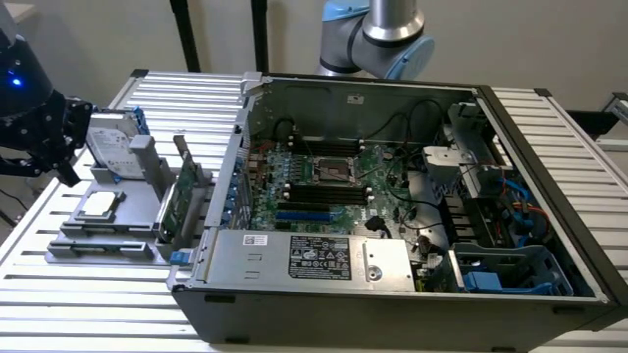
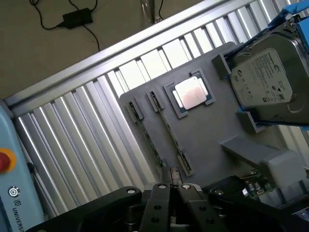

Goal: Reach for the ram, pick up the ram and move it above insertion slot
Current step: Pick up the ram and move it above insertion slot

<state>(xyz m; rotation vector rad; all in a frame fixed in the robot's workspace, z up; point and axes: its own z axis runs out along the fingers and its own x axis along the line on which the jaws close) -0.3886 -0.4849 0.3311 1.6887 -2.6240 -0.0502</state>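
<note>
On the slatted table, you see the gripper clenched above the grey tray, near a "UNIVERSAL"-marked pendant.

One open computer case is counted at centre frame; at left, one hard drive, one processor, one green expansion card and one grey holder are counted.

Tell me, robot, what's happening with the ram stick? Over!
Gripper shut, empty, above the gray holder. Ram in its slot, beside the processor, untouched. Hard drive alongside, path clear.
</note>
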